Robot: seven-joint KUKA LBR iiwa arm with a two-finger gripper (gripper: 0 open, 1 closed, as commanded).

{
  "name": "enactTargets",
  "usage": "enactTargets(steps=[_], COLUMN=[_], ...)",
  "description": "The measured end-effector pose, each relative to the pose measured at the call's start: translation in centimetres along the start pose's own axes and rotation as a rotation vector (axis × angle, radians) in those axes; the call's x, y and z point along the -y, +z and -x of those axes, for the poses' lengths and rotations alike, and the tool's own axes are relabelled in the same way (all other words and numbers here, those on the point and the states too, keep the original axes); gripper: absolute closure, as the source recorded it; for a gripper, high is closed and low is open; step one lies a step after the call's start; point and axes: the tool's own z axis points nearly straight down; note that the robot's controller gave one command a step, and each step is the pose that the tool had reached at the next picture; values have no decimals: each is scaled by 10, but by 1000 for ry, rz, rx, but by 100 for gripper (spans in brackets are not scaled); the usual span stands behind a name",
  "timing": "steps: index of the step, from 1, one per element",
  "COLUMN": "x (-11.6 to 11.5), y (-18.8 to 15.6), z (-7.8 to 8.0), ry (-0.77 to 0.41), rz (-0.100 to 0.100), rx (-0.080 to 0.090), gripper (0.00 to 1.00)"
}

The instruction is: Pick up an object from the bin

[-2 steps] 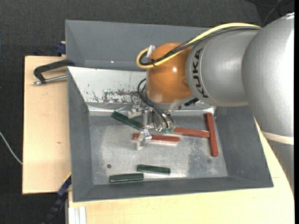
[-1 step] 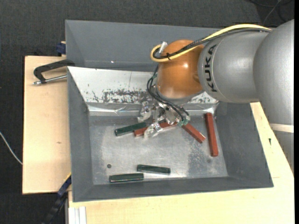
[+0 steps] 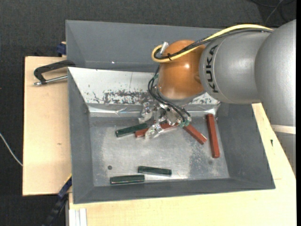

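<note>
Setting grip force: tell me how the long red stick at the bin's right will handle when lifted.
The long red stick looks straight, so probably stiff. It is thin, likely light. Grasped near one end, it may swing.

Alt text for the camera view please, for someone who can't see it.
The arm's gripper is low in the middle of a grey metal bin, at the right ends of a dark green stick and a red stick lying together. Two more red sticks lie to its right, and two dark green sticks near the front wall.
</note>
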Motion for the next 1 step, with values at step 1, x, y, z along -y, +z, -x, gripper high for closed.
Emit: enactTargets(steps=[1], x=[5], y=[-123], z=[-36], ry=[15], rz=[-6], rx=[0], gripper=[100])
